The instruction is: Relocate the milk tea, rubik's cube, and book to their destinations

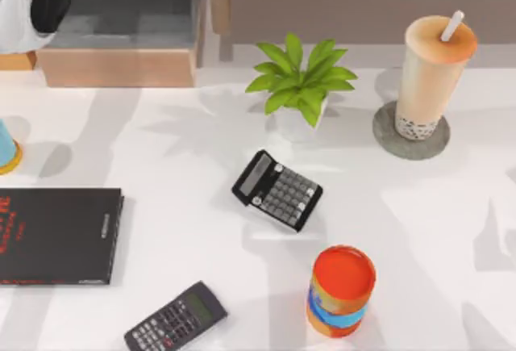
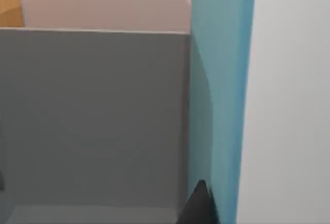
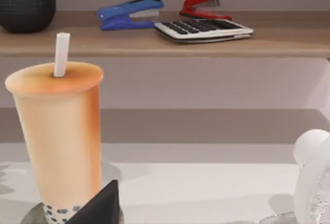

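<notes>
The milk tea (image 1: 431, 73) stands upright on the grey coaster (image 1: 385, 135), to the right of the potted plant (image 1: 300, 85). In the right wrist view a dark fingertip (image 3: 100, 206) of the right gripper sits close to the cup's base; whether it is open or gripping cannot be told. The cup is tall, so a careless pull-back may tip it. More open table lies in front of the plant, between the calculator (image 1: 276, 190) and the orange can (image 1: 342, 290). The black book (image 1: 58, 236) lies well left of the plant. The left wrist view shows a teal surface (image 2: 221, 90); that gripper's state cannot be told.
</notes>
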Tool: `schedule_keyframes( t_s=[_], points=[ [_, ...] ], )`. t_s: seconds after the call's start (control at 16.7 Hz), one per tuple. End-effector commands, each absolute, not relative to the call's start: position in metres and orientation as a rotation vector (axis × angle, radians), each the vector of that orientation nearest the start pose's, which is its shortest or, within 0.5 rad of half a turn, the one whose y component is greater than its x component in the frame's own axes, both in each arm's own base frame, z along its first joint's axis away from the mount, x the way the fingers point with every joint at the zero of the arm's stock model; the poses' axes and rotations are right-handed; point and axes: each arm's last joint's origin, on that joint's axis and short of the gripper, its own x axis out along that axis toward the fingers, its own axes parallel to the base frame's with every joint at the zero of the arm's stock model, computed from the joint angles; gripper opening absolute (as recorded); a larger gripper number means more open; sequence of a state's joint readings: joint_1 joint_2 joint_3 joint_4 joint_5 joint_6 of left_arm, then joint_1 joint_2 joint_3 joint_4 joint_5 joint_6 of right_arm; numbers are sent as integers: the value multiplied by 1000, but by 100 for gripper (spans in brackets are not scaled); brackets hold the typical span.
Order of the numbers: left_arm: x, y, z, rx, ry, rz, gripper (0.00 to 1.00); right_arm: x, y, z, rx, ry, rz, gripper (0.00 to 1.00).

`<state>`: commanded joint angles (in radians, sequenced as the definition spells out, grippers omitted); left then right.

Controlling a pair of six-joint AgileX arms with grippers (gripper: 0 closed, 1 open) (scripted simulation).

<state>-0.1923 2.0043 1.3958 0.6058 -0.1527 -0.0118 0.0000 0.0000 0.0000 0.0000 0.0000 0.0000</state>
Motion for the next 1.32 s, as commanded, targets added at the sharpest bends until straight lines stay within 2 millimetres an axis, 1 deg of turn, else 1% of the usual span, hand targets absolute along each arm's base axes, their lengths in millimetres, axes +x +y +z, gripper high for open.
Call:
schedule_keyframes(
  t_s=[0.18, 0.24, 0.66, 1.08, 1.32],
  points=[
    [463, -80, 248, -26, 5, -17, 2, 106, -1, 160, 0, 0, 0, 100],
    [463, -80, 248, -26, 5, -17, 0, 106, -1, 160, 0, 0, 0, 100],
    [463, -80, 248, -26, 5, -17, 0, 106, -1, 160, 0, 0, 0, 100],
    [454, -81, 258, -24, 4, -19, 0, 106, -1, 160, 0, 0, 0, 100],
    [454, -80, 258, -23, 4, -16, 0, 106, -1, 160, 0, 0, 0, 100]
  ],
)
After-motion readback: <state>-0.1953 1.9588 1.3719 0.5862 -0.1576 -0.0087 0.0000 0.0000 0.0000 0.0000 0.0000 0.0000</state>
